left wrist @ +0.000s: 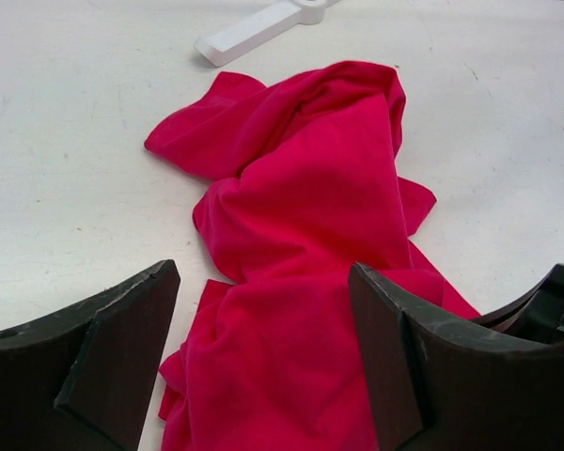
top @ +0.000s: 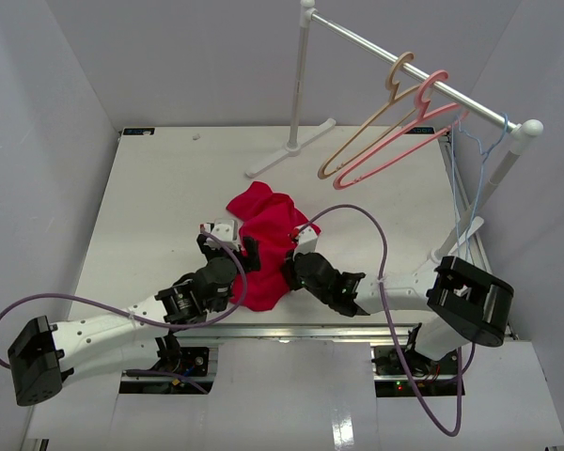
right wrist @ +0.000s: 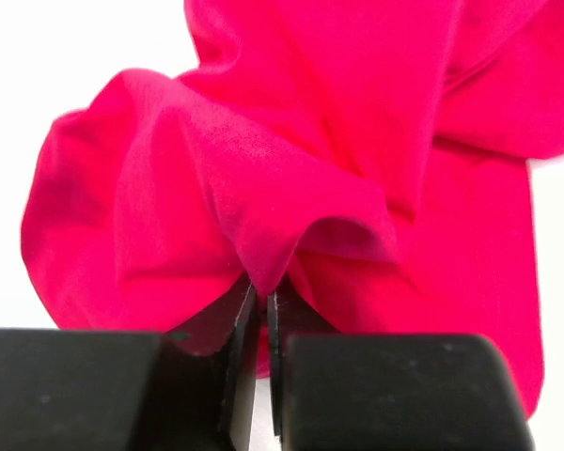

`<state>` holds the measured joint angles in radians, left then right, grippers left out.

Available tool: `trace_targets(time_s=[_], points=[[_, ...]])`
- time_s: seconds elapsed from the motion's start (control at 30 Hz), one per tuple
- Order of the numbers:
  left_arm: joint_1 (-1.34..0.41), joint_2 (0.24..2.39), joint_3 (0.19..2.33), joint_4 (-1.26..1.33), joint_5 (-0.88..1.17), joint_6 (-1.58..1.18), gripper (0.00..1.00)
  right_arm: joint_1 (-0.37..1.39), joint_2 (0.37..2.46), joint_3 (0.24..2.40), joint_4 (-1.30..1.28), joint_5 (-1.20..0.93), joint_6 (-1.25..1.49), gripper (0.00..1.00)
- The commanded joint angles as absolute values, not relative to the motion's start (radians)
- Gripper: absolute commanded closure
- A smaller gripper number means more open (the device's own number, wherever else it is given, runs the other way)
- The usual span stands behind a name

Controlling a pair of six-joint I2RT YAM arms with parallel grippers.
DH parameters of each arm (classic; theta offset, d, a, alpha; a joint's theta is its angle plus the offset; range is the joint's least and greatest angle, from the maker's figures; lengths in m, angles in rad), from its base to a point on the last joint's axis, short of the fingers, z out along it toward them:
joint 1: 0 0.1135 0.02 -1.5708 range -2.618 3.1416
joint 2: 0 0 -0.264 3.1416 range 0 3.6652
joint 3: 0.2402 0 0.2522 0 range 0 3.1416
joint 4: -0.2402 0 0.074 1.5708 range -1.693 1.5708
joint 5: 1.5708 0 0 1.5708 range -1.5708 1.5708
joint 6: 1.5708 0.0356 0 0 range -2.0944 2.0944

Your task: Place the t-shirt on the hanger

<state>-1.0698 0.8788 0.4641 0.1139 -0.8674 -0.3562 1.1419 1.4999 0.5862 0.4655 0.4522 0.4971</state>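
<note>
The crimson t-shirt (top: 263, 235) lies crumpled on the table between my two arms. It takes up the middle of the left wrist view (left wrist: 301, 216) and most of the right wrist view (right wrist: 291, 160). My right gripper (right wrist: 263, 296) is shut on a fold of the t-shirt at its near right edge (top: 291, 268). My left gripper (left wrist: 263, 348) is open, its fingers (left wrist: 122, 348) either side of the shirt's near part, well above the cloth. The light-blue hanger (top: 477, 174) hangs at the right end of the rail, by the right post. The shirt's label is hidden.
A white clothes rail (top: 404, 66) spans the back right on two posts with flat feet (top: 291, 150). A tan hanger (top: 376, 117) and a pink hanger (top: 409, 132) hang on it. Purple cables (top: 381, 254) loop over the arms. The rail's foot shows in the left wrist view (left wrist: 254, 26).
</note>
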Motion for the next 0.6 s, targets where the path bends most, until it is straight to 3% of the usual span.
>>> trace_targets(time_s=[0.0,0.1,0.2,0.27,0.37,0.57], points=[[-1.071,0.917,0.496,0.092,-0.780,-0.352,0.19,1.143,1.353,0.586,0.377,0.624,0.533,0.92],[-1.071,0.966,0.570,0.010,-0.659,-0.374,0.26,1.144,1.251,0.552,0.355,0.614,0.517,0.91],[-1.071,0.988,0.661,-0.148,-0.528,-0.451,0.32,1.144,1.187,0.550,0.286,0.624,0.528,0.71],[-1.071,0.986,0.668,-0.174,-0.458,-0.464,0.33,1.143,1.145,0.519,0.273,0.636,0.533,0.50],[-1.071,1.019,0.655,-0.229,-0.369,-0.500,0.33,1.141,1.102,0.487,0.270,0.658,0.548,0.37],[-1.071,1.138,0.580,-0.191,-0.258,-0.531,0.33,1.140,1.065,0.432,0.227,0.740,0.607,0.35]])
